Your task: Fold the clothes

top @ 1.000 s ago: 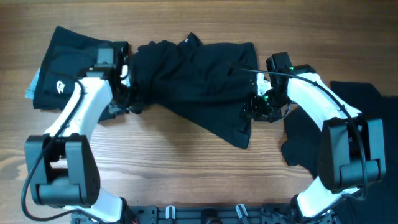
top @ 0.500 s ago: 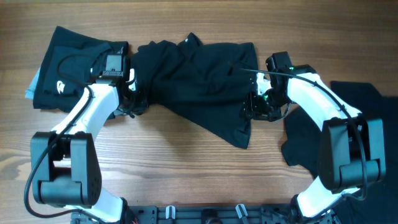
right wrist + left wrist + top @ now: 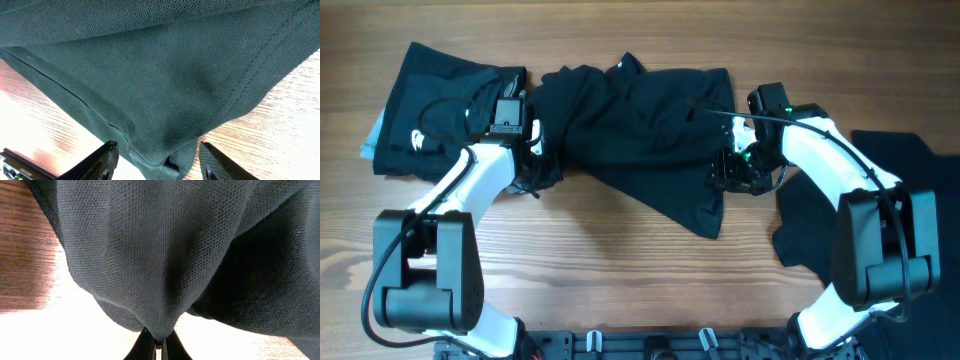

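Left arm point(image 3: 470, 185) bent inward, jaws pinched tight, right arm point(image 3: 820, 150) likewise, jaws apart

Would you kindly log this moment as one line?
left tool: shut on middle garment | right tool: open around same garment | fold: pending

Wooden table point(image 3: 620, 280); crumpled garment point(image 3: 640, 110) mid-table; second garment point(image 3: 420, 110) left; third garment point(image 3: 910, 170) right.

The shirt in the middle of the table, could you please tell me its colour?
Plain black shirt, best seen in the overhead view.
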`<state>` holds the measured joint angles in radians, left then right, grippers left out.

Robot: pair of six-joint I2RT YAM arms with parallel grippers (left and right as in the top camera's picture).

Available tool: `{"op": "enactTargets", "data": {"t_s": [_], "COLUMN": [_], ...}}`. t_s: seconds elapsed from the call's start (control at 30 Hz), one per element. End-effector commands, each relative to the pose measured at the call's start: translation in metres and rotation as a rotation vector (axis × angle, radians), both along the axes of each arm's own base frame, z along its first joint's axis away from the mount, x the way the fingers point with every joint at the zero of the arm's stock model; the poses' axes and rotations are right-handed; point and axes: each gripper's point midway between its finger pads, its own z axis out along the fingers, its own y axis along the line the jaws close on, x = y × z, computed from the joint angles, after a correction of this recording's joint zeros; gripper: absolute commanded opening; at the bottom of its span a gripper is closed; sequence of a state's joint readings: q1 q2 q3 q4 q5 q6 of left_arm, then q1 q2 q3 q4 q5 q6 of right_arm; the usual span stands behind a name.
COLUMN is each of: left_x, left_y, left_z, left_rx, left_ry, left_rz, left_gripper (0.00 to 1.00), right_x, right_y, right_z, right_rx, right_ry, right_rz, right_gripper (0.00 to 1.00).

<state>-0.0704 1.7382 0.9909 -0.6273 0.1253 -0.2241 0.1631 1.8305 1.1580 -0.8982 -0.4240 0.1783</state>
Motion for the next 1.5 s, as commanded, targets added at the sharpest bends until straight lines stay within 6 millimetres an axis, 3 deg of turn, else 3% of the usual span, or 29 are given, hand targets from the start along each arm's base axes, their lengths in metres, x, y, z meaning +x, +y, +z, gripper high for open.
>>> {"op": "enactTargets", "data": {"t_s": [0.0, 0.13, 0.27, 0.33, 0.4, 0.53, 0.67, 0.8, 0.87, 0.93, 1.0, 1.03, 1.13, 1.27, 1.37, 1.47], "left_x": [0.012, 0.027, 0.025, 0.022, 0.02, 0.02, 0.02, 0.02, 0.02, 0.02, 0.02, 0.02, 0.022, 0.029, 0.03, 0.025], "left_y": [-0.003, 0.013, 0.033, 0.036, 0.037, 0.037, 0.037, 0.037, 0.037, 0.037, 0.037, 0.037, 0.037, 0.037, 0.037, 0.037], "left_z": [0.028, 0.084, 0.108, 0.111, 0.111, 0.111, 0.111, 0.111, 0.111, 0.111, 0.111, 0.111, 0.114, 0.14, 0.174, 0.238], "left_rx": [-0.015, 0.006, 0.057, 0.065, 0.071, 0.073, 0.072, 0.072, 0.072, 0.072, 0.072, 0.072, 0.072, 0.071, 0.07, 0.062], "left_ry": [-0.038, -0.148, -0.201, -0.202, -0.194, -0.197, -0.197, -0.197, -0.197, -0.197, -0.198, -0.198, -0.208, -0.27, -0.337, -0.465], "left_rz": [0.027, 0.068, 0.115, 0.121, 0.123, 0.123, 0.123, 0.123, 0.123, 0.123, 0.123, 0.123, 0.123, 0.114, 0.111, 0.114], "left_gripper": [0.04, 0.04, 0.04, 0.04, 0.04, 0.04, 0.04, 0.04, 0.04, 0.04, 0.04, 0.04, 0.04, 0.04, 0.04, 0.04], "right_x": [-0.002, -0.006, -0.011, -0.015, -0.019, -0.032, -0.048, -0.042, -0.04, -0.041, -0.039, -0.035, -0.015, 0.017, 0.031, 0.035], "right_y": [0.001, 0.001, 0.001, 0.01, 0.0, -0.001, 0.027, 0.038, 0.043, 0.037, 0.028, 0.023, 0.009, -0.017, -0.04, -0.059], "right_z": [-0.003, -0.003, -0.003, 0.001, -0.004, -0.008, -0.013, -0.02, -0.019, -0.021, -0.018, -0.014, 0.012, 0.077, 0.137, 0.216], "right_rx": [0.011, 0.008, 0.012, 0.069, -0.01, -0.018, 0.138, 0.153, 0.174, 0.137, 0.107, 0.096, 0.1, 0.119, 0.122, 0.115], "right_ry": [0.02, 0.036, 0.049, 0.038, 0.078, 0.123, 0.105, 0.064, 0.05, 0.061, 0.06, 0.044, -0.048, -0.256, -0.397, -0.56], "right_rz": [-0.008, -0.009, 0.006, 0.075, 0.021, 0.02, 0.122, 0.111, 0.117, 0.11, 0.094, 0.083, 0.032, -0.075, -0.157, -0.193], "right_gripper": [0.57, 0.57, 0.57, 0.57, 0.57, 0.57, 0.58, 0.58, 0.47, 0.18, 0.04, 0.04, 0.04, 0.04, 0.04, 0.04]}}
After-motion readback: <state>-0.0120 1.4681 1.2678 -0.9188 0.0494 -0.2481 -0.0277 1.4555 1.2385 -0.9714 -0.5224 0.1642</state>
